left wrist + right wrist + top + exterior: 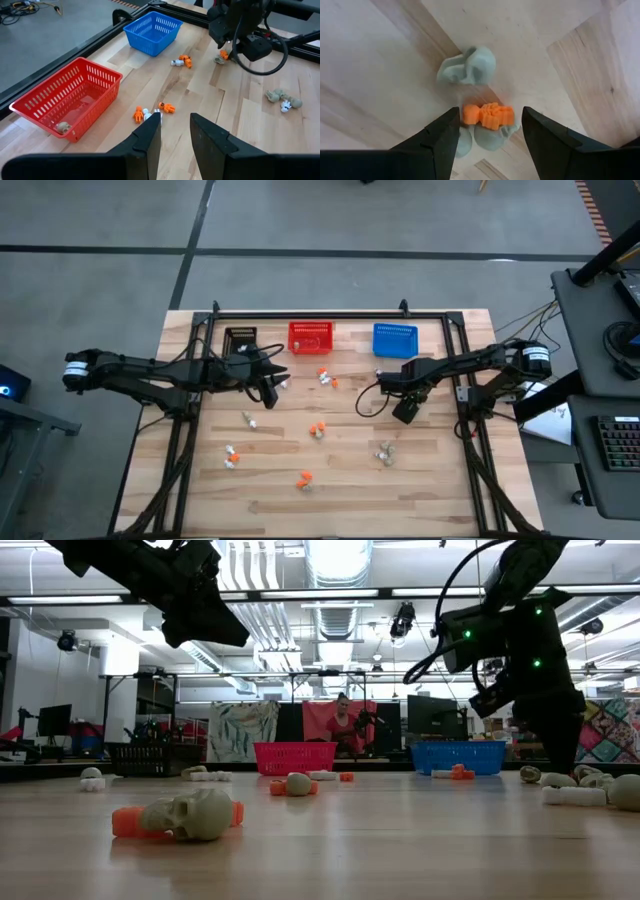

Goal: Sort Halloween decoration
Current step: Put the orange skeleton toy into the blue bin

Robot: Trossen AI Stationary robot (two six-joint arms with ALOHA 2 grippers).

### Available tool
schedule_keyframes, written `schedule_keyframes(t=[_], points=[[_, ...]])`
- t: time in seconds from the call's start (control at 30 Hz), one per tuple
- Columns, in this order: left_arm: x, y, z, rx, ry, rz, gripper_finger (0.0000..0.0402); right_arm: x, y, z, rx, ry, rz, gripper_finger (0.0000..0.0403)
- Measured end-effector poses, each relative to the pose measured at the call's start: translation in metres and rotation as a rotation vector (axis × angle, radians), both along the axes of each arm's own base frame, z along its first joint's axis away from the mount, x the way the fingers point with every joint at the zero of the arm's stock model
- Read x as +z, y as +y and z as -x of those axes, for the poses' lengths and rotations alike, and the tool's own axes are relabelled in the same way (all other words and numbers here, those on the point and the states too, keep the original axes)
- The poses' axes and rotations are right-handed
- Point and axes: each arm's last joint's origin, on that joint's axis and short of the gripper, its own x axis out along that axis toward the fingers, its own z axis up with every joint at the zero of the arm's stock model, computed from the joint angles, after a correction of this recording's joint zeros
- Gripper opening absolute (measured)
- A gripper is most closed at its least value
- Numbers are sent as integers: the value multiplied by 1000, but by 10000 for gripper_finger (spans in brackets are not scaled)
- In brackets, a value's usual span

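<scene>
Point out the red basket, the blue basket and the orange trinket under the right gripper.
red basket (pixel 102 75): left wrist view, on its mesh rim.
blue basket (pixel 145 41): left wrist view, on its near wall.
orange trinket (pixel 487 115): right wrist view, on its middle, between that arm's fingers.

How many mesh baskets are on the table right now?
3, in a row along the far edge: black basket nearest the left arm, red basket in the middle, blue basket toward the right arm.

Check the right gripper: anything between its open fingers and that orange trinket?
Nothing visible. In the right wrist view the orange trinket lies directly between the open right gripper fingers. Grey-green skull pieces sit right beside and partly under it, crowding the grasp.
</scene>
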Motion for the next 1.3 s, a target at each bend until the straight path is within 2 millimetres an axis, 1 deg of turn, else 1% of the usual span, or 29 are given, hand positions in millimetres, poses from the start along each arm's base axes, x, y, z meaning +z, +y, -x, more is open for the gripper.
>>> schedule_keyframes(t=[0.2,0.37,0.47,0.67,0.83,1.03,1.3], points=[[0,0,0,0,0,0,87,-11,0,-4,43,45,-17,206],[0,0,0,0,0,0,87,-11,0,-4,49,42,-18,201],[0,0,0,0,0,0,87,-10,0,-4,49,35,-17,185],[0,0,0,0,0,0,87,-9,0,-5,44,29,-19,138],[0,0,0,0,0,0,87,-7,-1,-6,44,30,-18,120],[0,0,0,0,-3,0,87,4,-2,-10,44,48,-8,120],[0,0,0,0,-3,0,87,32,-4,-19,59,95,25,106]])
